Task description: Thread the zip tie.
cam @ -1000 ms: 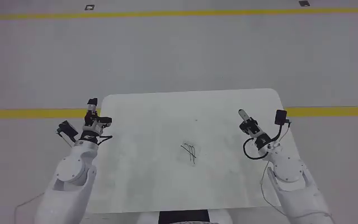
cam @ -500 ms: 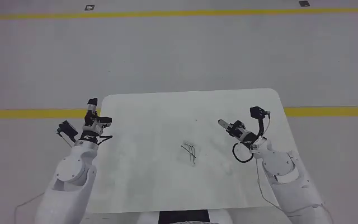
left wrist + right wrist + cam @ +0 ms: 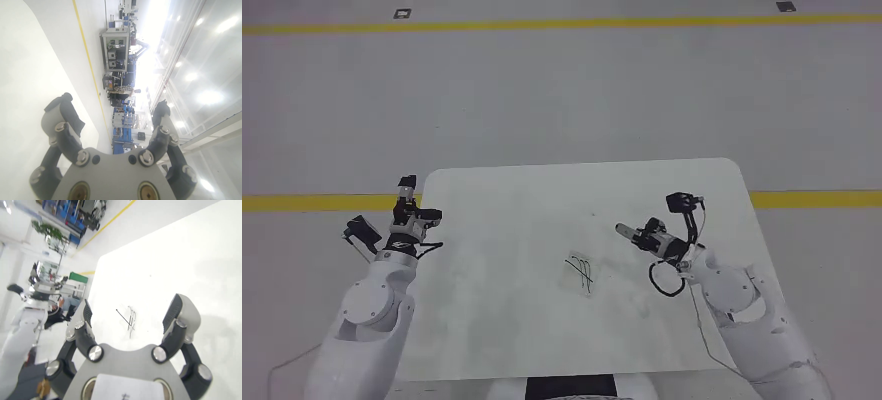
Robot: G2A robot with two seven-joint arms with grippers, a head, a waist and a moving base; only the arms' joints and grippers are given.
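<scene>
Right tool [image 3: 623,230] is swinging inward toward the zip ties [image 3: 582,272] on the desk [image 3: 502,200], jaws spread; left tool [image 3: 113,106] is hanging open.

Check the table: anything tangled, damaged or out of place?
Only the zip ties: they lie in a small crossed heap near the middle of the table, overlapping rather than apart, so lifting a single one may be fiddly. Whether any is damaged is too small to tell. The right gripper is open, short of them.
</scene>
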